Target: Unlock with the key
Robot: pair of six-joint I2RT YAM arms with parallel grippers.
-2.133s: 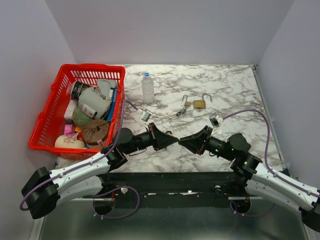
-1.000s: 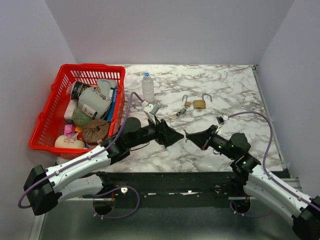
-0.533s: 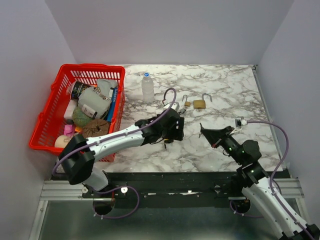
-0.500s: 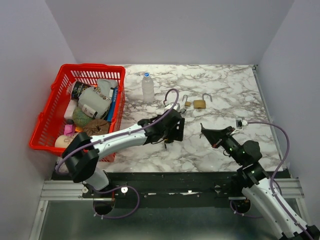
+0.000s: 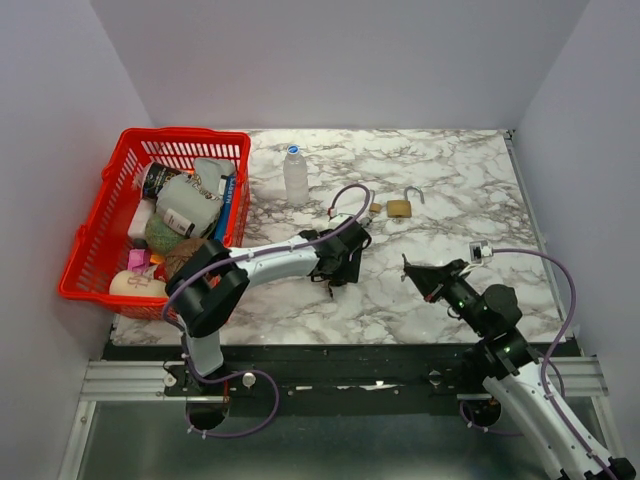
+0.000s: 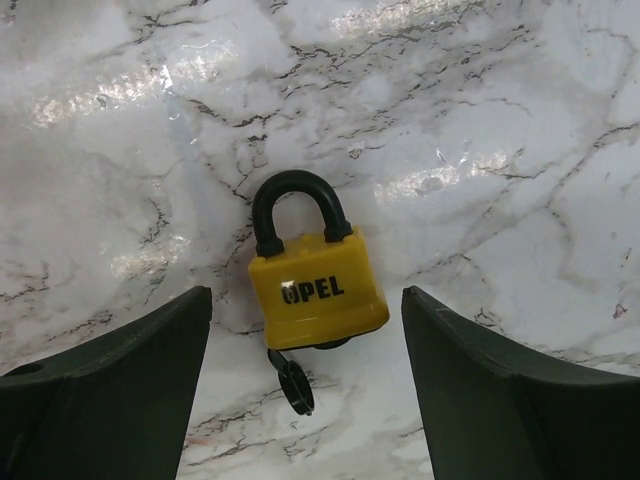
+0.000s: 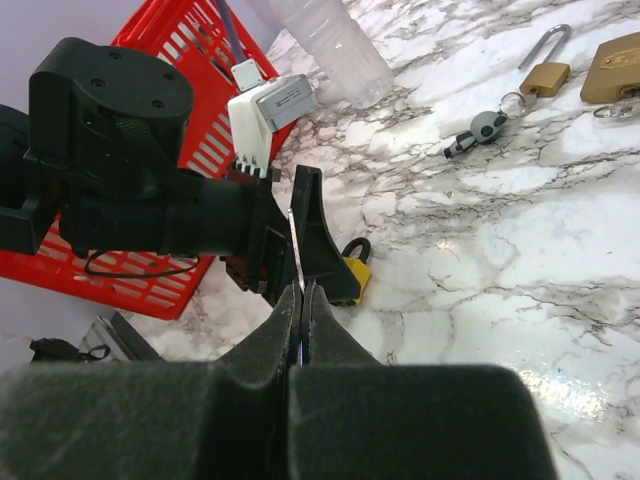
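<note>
A yellow padlock (image 6: 318, 290) with a shut black shackle (image 6: 295, 205) lies flat on the marble table (image 5: 440, 170), a black keyhole flap (image 6: 296, 385) hanging out below it. My left gripper (image 6: 305, 292) hovers straight over it, open, one finger on each side and neither touching. In the top view the left gripper (image 5: 338, 268) hides the lock. My right gripper (image 7: 301, 292) is shut on the key, whose thin metal blade (image 7: 294, 245) sticks out past the fingertips. It floats to the right of the left gripper (image 5: 408, 268), blade crosswise to the fingertips, not pointing at the padlock (image 7: 352, 270).
A red basket (image 5: 100, 240) full of items stands at the left. A clear bottle (image 5: 296, 175) stands behind the left arm. An open brass padlock (image 5: 400, 208), a smaller brass padlock (image 7: 545, 72) and a key fob (image 7: 480, 128) lie further back.
The left arm has reached forward and turned its open gripper down over the yellow padlock. The right gripper, still shut on the key, has drawn back to the right.
</note>
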